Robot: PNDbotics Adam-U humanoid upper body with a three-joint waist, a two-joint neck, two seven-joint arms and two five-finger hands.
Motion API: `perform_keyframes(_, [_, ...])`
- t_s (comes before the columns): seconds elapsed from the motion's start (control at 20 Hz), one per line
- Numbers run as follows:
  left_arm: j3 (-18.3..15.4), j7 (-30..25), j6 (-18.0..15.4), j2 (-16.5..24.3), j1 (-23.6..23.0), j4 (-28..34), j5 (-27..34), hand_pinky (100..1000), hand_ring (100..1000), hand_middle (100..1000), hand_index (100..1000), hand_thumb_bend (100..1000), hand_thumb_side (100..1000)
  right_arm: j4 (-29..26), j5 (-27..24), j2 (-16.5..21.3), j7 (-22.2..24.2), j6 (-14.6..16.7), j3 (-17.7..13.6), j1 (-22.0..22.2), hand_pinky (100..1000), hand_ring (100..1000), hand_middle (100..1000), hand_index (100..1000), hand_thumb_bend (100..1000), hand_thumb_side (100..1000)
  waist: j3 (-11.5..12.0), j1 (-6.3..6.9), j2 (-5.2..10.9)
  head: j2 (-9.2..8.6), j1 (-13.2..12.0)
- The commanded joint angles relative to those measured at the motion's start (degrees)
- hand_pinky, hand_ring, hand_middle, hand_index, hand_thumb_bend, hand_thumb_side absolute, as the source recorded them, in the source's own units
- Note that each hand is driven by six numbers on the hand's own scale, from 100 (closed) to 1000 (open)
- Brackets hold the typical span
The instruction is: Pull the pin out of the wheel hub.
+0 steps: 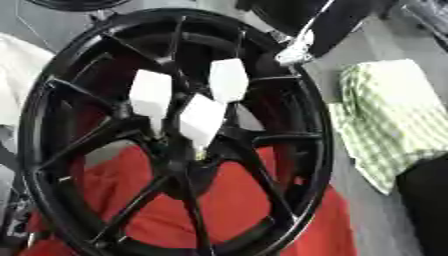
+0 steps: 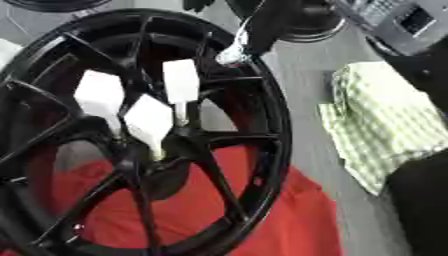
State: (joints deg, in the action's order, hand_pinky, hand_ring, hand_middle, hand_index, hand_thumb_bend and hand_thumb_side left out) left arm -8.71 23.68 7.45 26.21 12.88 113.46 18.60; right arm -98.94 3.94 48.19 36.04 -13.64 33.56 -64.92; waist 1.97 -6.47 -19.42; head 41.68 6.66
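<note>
A black spoked wheel (image 1: 52,100) stands tilted and fills most of the view. Three white pins stick out of its hub (image 1: 179,160): one on the left (image 1: 150,95), one in the middle (image 1: 202,120) and one on the upper right (image 1: 228,79). A black arm comes in from the upper right corner, and its end, my right hand (image 1: 297,50), shows a pale tip at the wheel's upper right rim, apart from the pins. My left hand shows in neither view.
A red cloth (image 1: 227,200) lies under and behind the wheel's lower half. A green checked cloth (image 1: 394,115) lies on the grey surface to the right. A black shape (image 1: 427,200) fills the lower right corner. Grey equipment (image 2: 402,22) stands at the top right.
</note>
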Motion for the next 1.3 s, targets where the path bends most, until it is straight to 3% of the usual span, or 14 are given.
perform_keyframes(0.05, [-0.2, 0.0, 0.1, 1.1, 0.7, 1.1, 0.2, 705, 691, 584, 660, 100, 800, -2.0, -3.6, 1.5, -0.2, -1.9, -0.7, -0.4, 861, 860, 758, 833, 537, 372, 0.1, 0.35, 0.95, 0.29, 0.1])
perform_keyframes(0.4, [-0.2, 0.0, 0.1, 1.0, 0.7, 1.1, 0.4, 706, 691, 584, 660, 100, 801, -5.8, -10.7, 1.9, -2.0, -7.0, -1.0, 0.2, 857, 859, 754, 839, 554, 395, 0.3, 0.27, 1.02, 0.07, 0.3])
perform_keyframes(0.75, [-0.1, -0.1, 0.2, 0.9, 1.0, 1.1, 0.5, 707, 691, 584, 660, 100, 801, -8.2, -11.9, 2.1, -3.3, -9.8, -0.6, 0.6, 857, 860, 755, 840, 564, 400, 0.4, 0.14, 1.04, 0.29, 0.5])
perform_keyframes(1.0, [-0.1, 0.0, 0.3, 0.7, 0.9, 1.1, 0.6, 707, 691, 584, 660, 100, 802, -8.2, -9.5, 1.7, -4.5, -10.3, -0.4, 1.0, 862, 867, 771, 842, 559, 376, 0.4, 0.16, 1.30, 0.08, 0.5])
perform_keyframes(1.3, [-0.1, 0.1, 0.3, 0.3, 0.7, 1.1, 0.7, 707, 691, 584, 660, 100, 802, -12.0, -0.1, 2.1, -8.2, -7.2, -2.6, 4.4, 872, 884, 796, 844, 547, 354, 0.6, 0.50, 1.52, -1.75, 0.0])
